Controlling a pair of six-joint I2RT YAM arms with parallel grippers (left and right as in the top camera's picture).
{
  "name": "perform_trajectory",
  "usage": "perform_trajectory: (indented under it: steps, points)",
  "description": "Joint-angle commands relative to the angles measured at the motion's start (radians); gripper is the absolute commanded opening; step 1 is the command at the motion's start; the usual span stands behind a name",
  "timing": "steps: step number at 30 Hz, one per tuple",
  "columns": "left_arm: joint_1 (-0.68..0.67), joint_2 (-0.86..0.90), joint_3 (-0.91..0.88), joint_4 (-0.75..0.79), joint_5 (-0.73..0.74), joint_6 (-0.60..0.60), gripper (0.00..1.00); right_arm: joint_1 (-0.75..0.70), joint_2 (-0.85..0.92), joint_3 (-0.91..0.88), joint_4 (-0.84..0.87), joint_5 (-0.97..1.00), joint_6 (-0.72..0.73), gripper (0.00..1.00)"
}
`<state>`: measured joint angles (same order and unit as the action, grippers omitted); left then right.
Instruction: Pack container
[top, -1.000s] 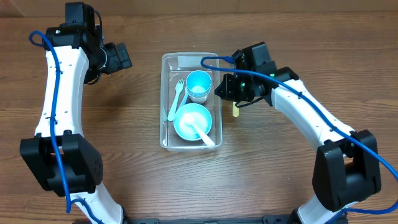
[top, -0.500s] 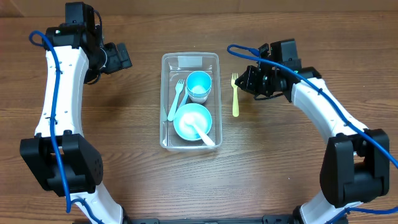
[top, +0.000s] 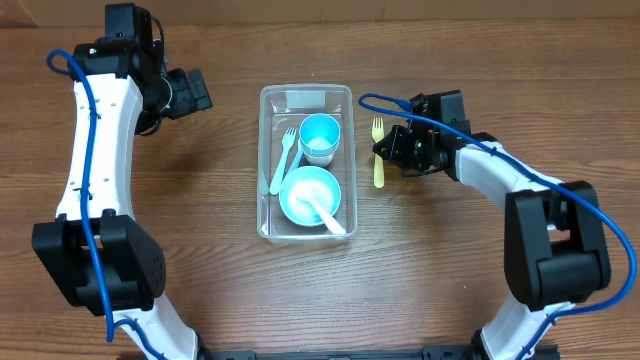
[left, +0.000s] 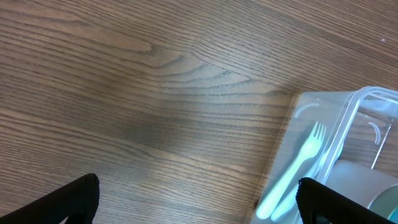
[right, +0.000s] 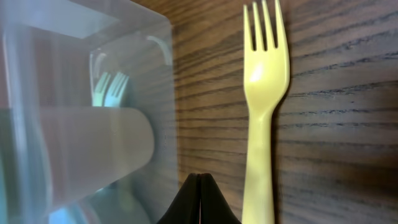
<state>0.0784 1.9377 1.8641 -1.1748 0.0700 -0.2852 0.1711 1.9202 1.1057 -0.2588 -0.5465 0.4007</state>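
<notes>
The clear container (top: 268, 165) sits mid-table and holds a teal cup (top: 320, 135), a teal bowl (top: 308, 193) with a white spoon (top: 331, 220), and a pale teal fork (top: 283, 158). A yellow fork (top: 378, 152) lies on the wood just right of the container, tines pointing away. My right gripper (top: 385, 147) is shut and empty, low beside the yellow fork; in the right wrist view its tips (right: 198, 199) sit between the container wall (right: 93, 74) and the yellow fork (right: 262, 106). My left gripper (top: 200, 92) is open and empty, left of the container (left: 348, 124).
Bare wooden table surrounds the container. The left wrist view shows the teal fork (left: 298, 171) inside the container's corner. Blue cables run along both arms.
My right gripper is still empty, and the yellow fork still lies on the table. The gripper drew back to the right, then came down beside the fork. The left arm has not moved.
</notes>
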Motion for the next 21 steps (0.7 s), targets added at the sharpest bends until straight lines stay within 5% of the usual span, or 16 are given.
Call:
perform_trajectory:
  steps: [1, 21]
  points:
    - [0.0, 0.011, 0.023, 0.003, 0.0, 0.016, 1.0, 0.003, 0.05, -0.007, 0.037, -0.032, 0.004, 0.04]
    - [0.0, 0.011, 0.023, 0.003, 0.0, 0.016, 1.0, -0.01, 0.102, -0.007, 0.089, 0.032, -0.003, 0.04]
